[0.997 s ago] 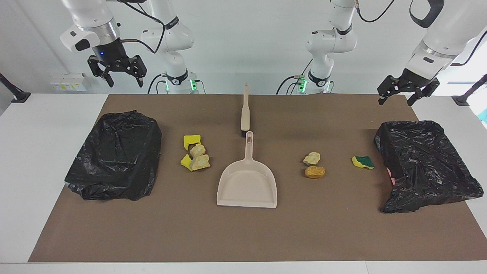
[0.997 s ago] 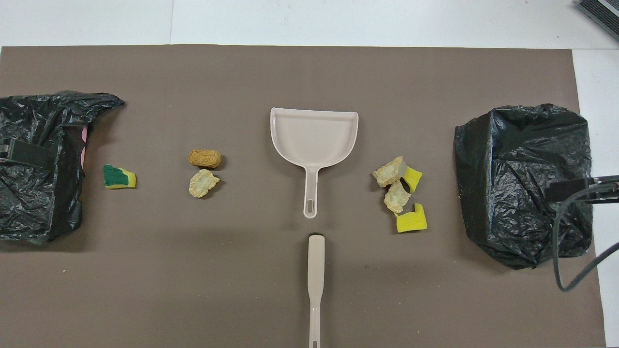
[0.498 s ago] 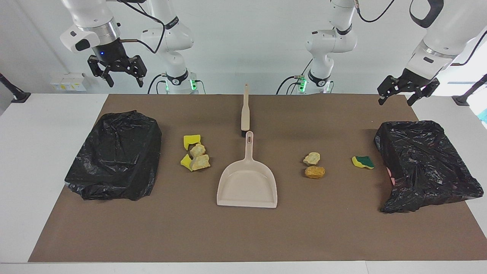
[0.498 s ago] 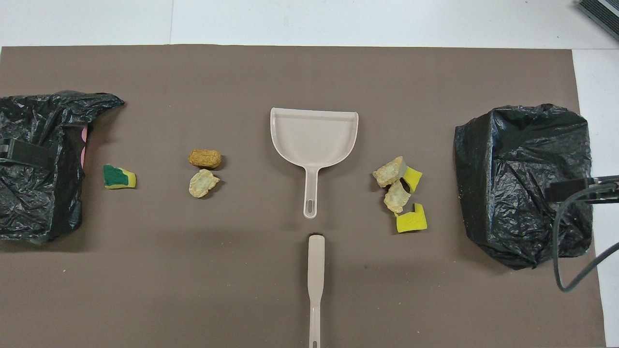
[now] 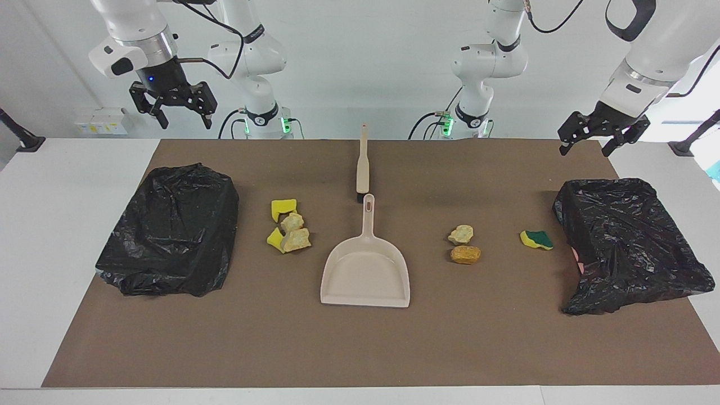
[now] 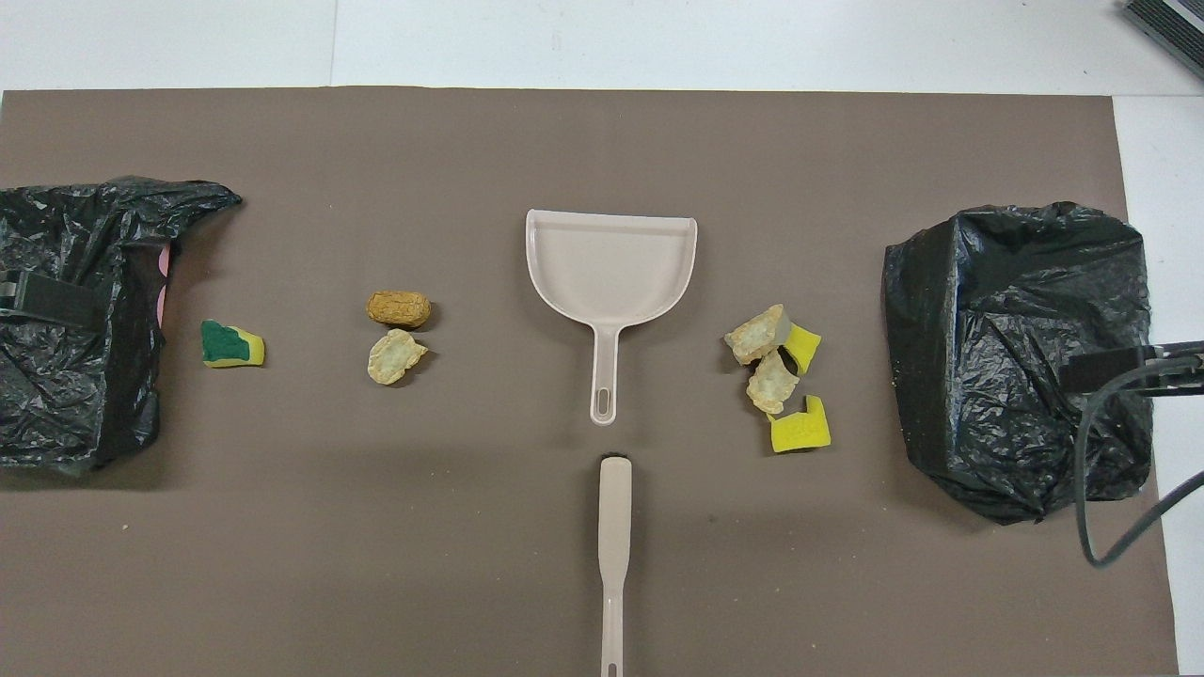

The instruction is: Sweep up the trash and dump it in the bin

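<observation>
A beige dustpan (image 5: 365, 275) (image 6: 611, 259) lies mid-table, its handle toward the robots. A beige brush (image 5: 363, 163) (image 6: 613, 545) lies just nearer to the robots. Yellow sponge pieces and tan bread chunks (image 5: 288, 230) (image 6: 776, 376) sit clustered toward the right arm's end. Two bread chunks (image 5: 464, 244) (image 6: 397, 329) and a yellow-and-green sponge piece (image 5: 536, 239) (image 6: 230, 344) lie toward the left arm's end. My right gripper (image 5: 173, 109) hangs open and empty high above the right-end bin (image 5: 174, 228). My left gripper (image 5: 602, 140) hangs open and empty above the left-end bin (image 5: 630, 242).
Both bins (image 6: 1021, 348) (image 6: 75, 320) are lined with black plastic bags and stand at the two ends of the brown mat (image 5: 360, 349). The white table (image 5: 56, 225) shows around the mat. A black cable (image 6: 1091, 470) hangs by the right-end bin.
</observation>
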Tool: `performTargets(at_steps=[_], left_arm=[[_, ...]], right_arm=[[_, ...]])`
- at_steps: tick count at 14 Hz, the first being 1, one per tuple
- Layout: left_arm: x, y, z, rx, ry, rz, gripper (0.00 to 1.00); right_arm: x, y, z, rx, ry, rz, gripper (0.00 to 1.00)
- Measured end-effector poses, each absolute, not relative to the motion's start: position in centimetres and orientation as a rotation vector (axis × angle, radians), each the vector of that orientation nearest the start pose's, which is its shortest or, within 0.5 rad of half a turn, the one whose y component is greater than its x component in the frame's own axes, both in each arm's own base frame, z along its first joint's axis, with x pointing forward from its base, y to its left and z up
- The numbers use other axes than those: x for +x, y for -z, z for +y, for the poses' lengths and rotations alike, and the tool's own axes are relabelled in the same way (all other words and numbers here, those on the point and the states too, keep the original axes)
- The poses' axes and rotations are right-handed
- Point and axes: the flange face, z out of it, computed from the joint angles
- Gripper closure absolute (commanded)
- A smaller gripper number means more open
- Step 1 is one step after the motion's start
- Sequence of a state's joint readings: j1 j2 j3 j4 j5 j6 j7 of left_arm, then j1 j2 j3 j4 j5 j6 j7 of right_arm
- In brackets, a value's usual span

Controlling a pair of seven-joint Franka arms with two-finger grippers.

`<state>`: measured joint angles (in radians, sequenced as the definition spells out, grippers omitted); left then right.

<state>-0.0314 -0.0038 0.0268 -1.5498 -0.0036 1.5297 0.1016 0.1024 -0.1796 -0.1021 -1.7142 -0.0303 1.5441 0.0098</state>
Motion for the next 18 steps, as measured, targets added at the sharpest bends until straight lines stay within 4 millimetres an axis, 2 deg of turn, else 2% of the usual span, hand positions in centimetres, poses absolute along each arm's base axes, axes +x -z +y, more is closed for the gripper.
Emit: performTargets(at_steps=[3, 5, 8, 12, 15, 18], left_arm=[[54.9, -63.3, -1.4, -3.140, -0.024, 0.199, 0.00], [54.7, -63.4, -4.2, -3.135, -0.024, 0.271, 0.00], [53.2, -63.0, -10.1, -3.126, -0.044, 0.336, 0.00], [49.0, -61.4, -20.1, -3.108, -0.088, 0.349, 0.00], [45.1, -59.3, -26.5, -3.095, -0.091, 0.374, 0.00], [41.6, -56.3, -31.0, -3.089, -0.103, 0.341, 0.00]], right_arm=[[49.5, -64.8, -0.8, -3.154, 0.014, 0.014, 0.00], [49.5, -64.8, -0.8, -3.154, 0.014, 0.014, 0.00], [49.5, -64.8, -0.8, -3.154, 0.014, 0.014, 0.00], [49.5, -64.8, -0.8, -3.154, 0.014, 0.014, 0.00], [49.5, -64.8, -0.8, -3.154, 0.014, 0.014, 0.00], [49.5, -64.8, -0.8, -3.154, 0.014, 0.014, 0.00]])
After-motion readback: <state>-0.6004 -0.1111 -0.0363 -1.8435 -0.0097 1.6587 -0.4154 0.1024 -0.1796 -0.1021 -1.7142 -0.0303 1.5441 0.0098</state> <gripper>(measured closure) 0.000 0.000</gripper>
